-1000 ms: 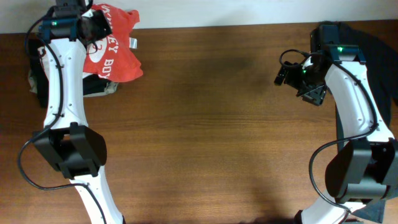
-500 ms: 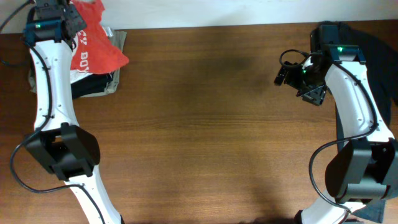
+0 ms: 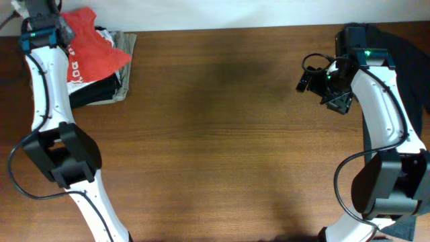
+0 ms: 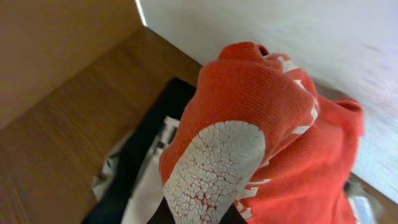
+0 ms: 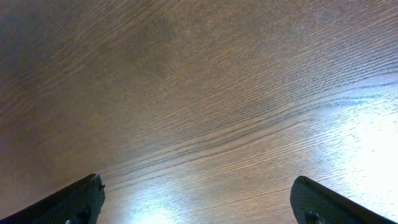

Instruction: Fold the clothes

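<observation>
The red-orange T-shirt (image 3: 91, 48) with white lettering hangs bunched from my left gripper (image 3: 62, 30) at the table's far left corner, over a stack of folded garments. In the left wrist view the shirt (image 4: 261, 124) takes up the centre and lower right of the frame, a cracked white print panel nearest the jaws; my left gripper (image 4: 200, 214) is shut on the shirt, its fingers mostly hidden by cloth. My right gripper (image 3: 306, 79) is open and empty at the right side above bare wood; its two fingertips (image 5: 81, 196) stand wide apart in the right wrist view.
A stack of folded white, black and khaki garments (image 3: 101, 94) lies under the shirt at the far left, also in the left wrist view (image 4: 140, 174). A dark garment (image 3: 396, 47) lies at the far right edge. A white wall runs behind the table.
My left gripper has carried the red-orange shirt leftward and toward the back left corner, over the folded stack. The right arm has not moved.
</observation>
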Tool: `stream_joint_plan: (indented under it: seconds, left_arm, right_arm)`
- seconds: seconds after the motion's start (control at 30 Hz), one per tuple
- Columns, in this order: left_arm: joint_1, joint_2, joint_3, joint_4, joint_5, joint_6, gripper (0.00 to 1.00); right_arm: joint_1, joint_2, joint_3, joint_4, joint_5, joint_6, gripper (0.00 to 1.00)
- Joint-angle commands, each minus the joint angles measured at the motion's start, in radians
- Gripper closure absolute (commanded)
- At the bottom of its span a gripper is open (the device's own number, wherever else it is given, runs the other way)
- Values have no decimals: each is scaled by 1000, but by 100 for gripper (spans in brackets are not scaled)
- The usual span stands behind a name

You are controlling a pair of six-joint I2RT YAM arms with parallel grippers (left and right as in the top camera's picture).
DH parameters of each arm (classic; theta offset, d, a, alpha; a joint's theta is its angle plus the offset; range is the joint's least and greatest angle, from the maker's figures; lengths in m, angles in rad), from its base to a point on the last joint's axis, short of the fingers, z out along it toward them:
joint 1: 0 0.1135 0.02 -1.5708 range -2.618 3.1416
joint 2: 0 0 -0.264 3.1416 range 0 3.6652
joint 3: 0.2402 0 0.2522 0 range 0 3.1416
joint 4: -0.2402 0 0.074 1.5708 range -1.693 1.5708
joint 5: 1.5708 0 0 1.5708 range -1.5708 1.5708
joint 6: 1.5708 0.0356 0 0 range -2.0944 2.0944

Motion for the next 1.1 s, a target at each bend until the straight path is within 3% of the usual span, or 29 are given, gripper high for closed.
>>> stream_joint_plan:
  seconds: [0.0,0.1,0.13,0.2,0.23,0.27,0.5,0.53,0.7,0.77,0.9,0.97,1.07]
  left_arm:
    - [52,28,25,57,-71,8,95]
    - [81,58,25,65,-71,8,87]
    - [89,65,25,63,-69,8,74]
    - [98,83,25,50,-68,8,33]
    - [101,91,25,42,-69,9,6]
    - [103,97,25,34,-69,9,1]
    - [89,90,107,-10,-68,72,4]
    - [82,90,125,-29,-56,72,11]
    - [56,103,132,-90,198,72,73]
    - [48,123,114,-92,324,72,74]
    - [41,198,98,-93,333,72,73]
    - [43,249,98,-102,333,72,61]
    - [44,276,98,-96,325,73,60]
  right_arm:
    - [-4,-3,3,0,13,0,1]
    - [-4,-3,3,0,13,0,1]
    - [-4,-3,3,0,13,0,1]
    - [-4,-3,3,0,13,0,1]
    - [-4,-3,3,0,13,0,1]
    - [-4,-3,3,0,13,0,1]
    - [-4,-3,3,0,13,0,1]
    - [-4,-3,3,0,13,0,1]
    - [-4,-3,3,0,13,0,1]
    - [-4,-3,3,0,13,0,1]
    - [-4,-3,3,0,13,0,1]
    - [-4,-3,3,0,13,0,1]
    - [-4,-3,3,0,13,0,1]
